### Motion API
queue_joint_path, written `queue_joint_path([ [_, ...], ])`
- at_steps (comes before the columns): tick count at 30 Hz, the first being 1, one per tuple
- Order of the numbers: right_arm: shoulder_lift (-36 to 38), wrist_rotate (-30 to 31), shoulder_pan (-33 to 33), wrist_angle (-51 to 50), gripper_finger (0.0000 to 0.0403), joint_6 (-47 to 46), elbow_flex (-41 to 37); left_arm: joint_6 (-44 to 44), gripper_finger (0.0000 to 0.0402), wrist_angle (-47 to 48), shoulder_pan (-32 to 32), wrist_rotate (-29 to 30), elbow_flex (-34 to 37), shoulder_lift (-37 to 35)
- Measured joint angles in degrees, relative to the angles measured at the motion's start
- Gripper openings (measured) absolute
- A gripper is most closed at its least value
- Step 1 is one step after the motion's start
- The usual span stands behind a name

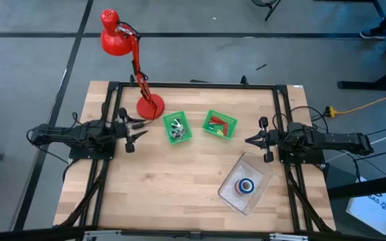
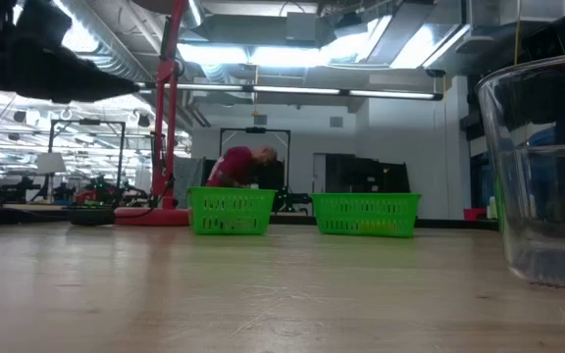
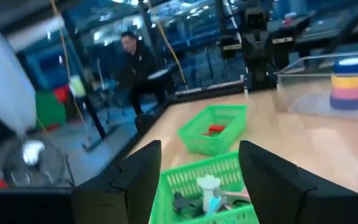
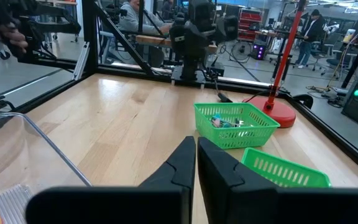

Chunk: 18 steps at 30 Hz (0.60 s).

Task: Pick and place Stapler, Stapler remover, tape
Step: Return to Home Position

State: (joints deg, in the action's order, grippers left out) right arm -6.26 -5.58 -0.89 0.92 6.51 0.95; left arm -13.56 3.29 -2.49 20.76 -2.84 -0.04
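Observation:
The tape (image 1: 246, 186) is a stack of coloured rolls (image 3: 350, 83), blue on top, standing inside a clear container (image 1: 256, 171) at the near right. Two green baskets stand mid-table. The left basket (image 1: 177, 128) holds grey-silver pieces (image 3: 207, 194). The right basket (image 1: 220, 125) holds red and yellow pieces. I cannot tell which of these is the stapler or the stapler remover. My left gripper (image 3: 197, 180) is open, level, just left of the left basket and touching nothing. My right gripper (image 4: 196, 157) is shut, level, to the right of the right basket.
A red desk lamp stands with its base (image 1: 150, 107) on the far left of the table, close behind my left gripper. A black frame (image 1: 193, 85) runs round the table. Bare wood lies at the near left (image 1: 146, 194). A person (image 2: 238, 165) is in the room beyond.

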Motion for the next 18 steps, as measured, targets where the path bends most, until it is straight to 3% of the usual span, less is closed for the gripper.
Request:
queue_joint_path([
  [4,0.0,0.0,0.0,0.0,0.0021,0.0,0.0,-5.9,0.0213,-6.7,-0.4,-2.1,2.4,0.0],
  [8,0.0,0.0,0.0,0.0,0.0021,0.0,0.0,-8.8,0.0212,-6.5,0.3,-4.5,2.4,0.0],
  [14,0.0,0.0,0.0,0.0,0.0021,0.0,0.0,-18.1,0.0214,-5.1,1.1,-13.6,2.4,0.0],
  [18,0.0,0.0,0.0,0.0,0.0021,0.0,0.0,-18.6,0.0211,-4.1,1.1,-18.8,2.3,1.6],
])
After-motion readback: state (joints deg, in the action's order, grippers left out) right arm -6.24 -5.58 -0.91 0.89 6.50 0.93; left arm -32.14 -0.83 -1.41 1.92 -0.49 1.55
